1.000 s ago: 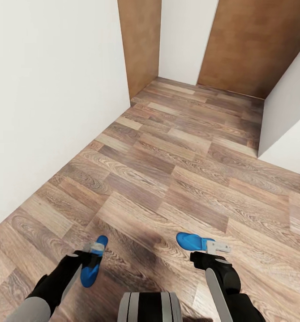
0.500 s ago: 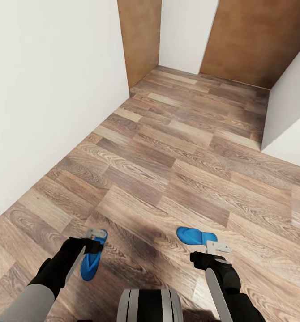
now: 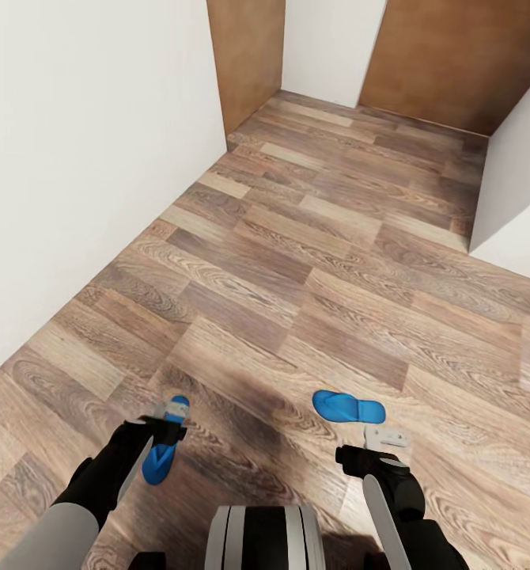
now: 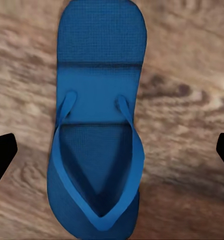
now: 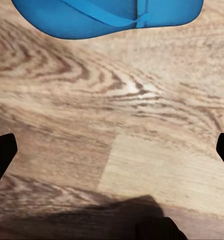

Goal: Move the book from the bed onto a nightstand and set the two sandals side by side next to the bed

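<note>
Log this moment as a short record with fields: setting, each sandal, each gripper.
setting: wood-plank floor, white wall, wooden doors
left sandal: flat on floor, strap side up, partly under left gripper
right sandal: flat on floor, lying crosswise, just ahead of right gripper
left gripper: open, directly above its sandal, not gripping
right gripper: open, over bare floor, sandal beyond its fingertips

Two blue sandals lie well apart on the wood-plank floor: the left sandal partly under the left gripper, the right sandal just ahead of the right gripper. White walls and wooden doors bound the room.
</note>
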Available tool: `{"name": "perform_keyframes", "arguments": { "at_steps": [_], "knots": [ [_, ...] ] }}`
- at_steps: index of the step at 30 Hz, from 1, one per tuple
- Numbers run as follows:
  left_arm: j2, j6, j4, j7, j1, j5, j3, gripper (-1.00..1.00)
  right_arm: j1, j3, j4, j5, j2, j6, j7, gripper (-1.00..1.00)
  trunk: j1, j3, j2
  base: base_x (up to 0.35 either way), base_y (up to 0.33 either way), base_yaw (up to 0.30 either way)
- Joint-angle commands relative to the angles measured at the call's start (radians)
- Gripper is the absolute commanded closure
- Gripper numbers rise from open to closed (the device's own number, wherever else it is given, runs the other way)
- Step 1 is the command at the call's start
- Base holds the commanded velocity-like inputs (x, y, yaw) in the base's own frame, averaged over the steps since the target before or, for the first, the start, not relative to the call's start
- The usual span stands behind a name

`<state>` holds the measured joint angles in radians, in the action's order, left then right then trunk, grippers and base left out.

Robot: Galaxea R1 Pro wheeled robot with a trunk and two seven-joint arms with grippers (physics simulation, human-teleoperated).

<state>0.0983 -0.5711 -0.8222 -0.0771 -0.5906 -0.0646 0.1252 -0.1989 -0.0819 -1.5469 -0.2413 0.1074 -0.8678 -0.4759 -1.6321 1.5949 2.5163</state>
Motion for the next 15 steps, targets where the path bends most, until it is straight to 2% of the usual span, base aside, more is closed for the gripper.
{"name": "perform_keyframes", "arguments": {
  "at_steps": [1, 10, 15],
  "knots": [
    [0.001, 0.005, 0.003, -0.005, 0.000, -0.008, 0.002, -1.00, 0.000, -0.001, -0.001, -0.010, 0.000, -0.002, -0.010, -1.00, 0.000, 0.005, 0.001, 0.000, 0.000, 0.000],
    [0.001, 0.114, 0.074, -0.004, 0.000, -0.009, 0.004, -1.00, 0.000, -0.001, -0.001, -0.011, 0.000, -0.002, -0.010, -1.00, -0.004, 0.039, 0.003, 0.000, 0.000, 0.000],
    [0.002, 0.139, 0.089, -0.004, 0.000, -0.006, 0.004, -1.00, 0.000, -0.009, -0.001, -0.010, 0.000, -0.002, -0.010, -1.00, -0.007, 0.059, 0.004, 0.000, 0.000, 0.000]
  ]
}}
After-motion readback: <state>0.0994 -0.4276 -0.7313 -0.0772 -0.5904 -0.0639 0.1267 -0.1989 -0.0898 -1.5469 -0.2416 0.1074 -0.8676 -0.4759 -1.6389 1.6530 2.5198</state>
